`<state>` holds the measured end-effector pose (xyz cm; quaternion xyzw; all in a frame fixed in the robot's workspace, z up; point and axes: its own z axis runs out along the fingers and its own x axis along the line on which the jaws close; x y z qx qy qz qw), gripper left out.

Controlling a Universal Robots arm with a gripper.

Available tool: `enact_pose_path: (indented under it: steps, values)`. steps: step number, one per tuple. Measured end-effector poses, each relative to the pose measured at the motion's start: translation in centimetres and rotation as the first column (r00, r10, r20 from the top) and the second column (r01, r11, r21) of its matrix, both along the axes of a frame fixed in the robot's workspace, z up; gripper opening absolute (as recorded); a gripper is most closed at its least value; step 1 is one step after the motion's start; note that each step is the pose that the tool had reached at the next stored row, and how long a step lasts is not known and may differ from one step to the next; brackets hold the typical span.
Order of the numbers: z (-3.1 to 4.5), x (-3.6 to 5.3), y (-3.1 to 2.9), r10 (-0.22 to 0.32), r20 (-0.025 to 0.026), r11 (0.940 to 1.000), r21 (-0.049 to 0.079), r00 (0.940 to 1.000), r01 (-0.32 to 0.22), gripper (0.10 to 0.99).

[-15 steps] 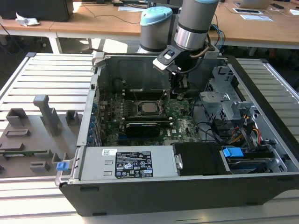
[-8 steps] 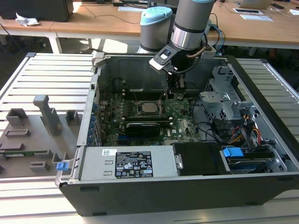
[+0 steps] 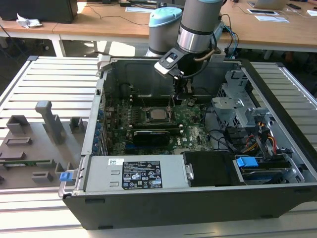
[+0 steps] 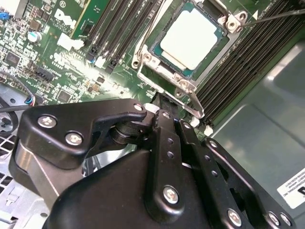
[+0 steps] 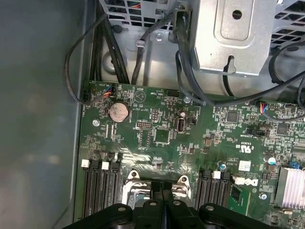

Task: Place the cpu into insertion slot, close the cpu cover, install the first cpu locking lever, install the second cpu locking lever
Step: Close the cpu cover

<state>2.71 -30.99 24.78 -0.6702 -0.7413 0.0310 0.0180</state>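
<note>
- Exterior view: gripper (image 3: 176, 101) down inside the open computer case (image 3: 163, 203), over the green motherboard (image 3: 190, 124), with the cpu (image 3: 158, 115) just beside the fingertips.
- Both wrist views: fingers (image 5: 156, 198) pressed together with a hairline seam between them and nothing visibly pinched.
- Second wrist view, not matched elsewhere: cpu (image 4: 190, 38) lying flat in the insertion slot (image 4: 153, 47) just beyond the fingertips, its pale metal top facing up.
- Same view: cpu cover (image 4: 186, 85) down around the chip, its near edge right at the gripper (image 4: 161, 98). Cannot tell whether touching.
- Thin metal lever rod (image 4: 271, 15) on the far side of the socket from the fingers. Cannot tell whether latched.
- Long black memory slots (image 4: 238, 62) flanking the socket on both sides of the fingers.
- First wrist view: gripper (image 5: 162, 188) over the socket frame, chip hidden by the fingers.
- Further ahead of the fingers there: a coin cell battery (image 5: 118, 111), black cables (image 5: 183, 62), a metal drive cage (image 5: 233, 33), and off to one side a finned heatsink (image 5: 290, 186).
- Exterior view alone: labelled power supply (image 3: 141, 173) along the case edge, well apart from the fingers.
</note>
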Motion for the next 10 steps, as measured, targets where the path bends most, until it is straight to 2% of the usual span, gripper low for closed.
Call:
enact_pose_path:
  steps: [10]
  values:
    - [0.0,-0.99,0.0,0.0,0.0,1.0,0.0,1.0,0.0,0.106]
